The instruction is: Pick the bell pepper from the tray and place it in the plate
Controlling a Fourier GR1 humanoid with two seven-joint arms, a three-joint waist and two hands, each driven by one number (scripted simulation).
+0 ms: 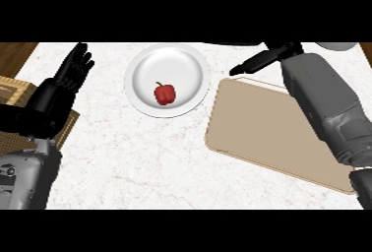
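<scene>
On the white plate at far centre, the red bell pepper is lying, apart from my hands. Beyond the bare tan tray on the right, my right hand is hanging with fingers relaxed, holding nothing. I am judging it best to be pulling back gently, avoiding the plate's rim. My left hand is resting spread at far left.

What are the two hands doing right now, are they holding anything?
Left hand: open, fingers straight, resting at the view's left, holding nothing.
Right hand: above the tray, holding nothing visible; fingers cannot be told.
The bell pepper lies on the plate.
</scene>
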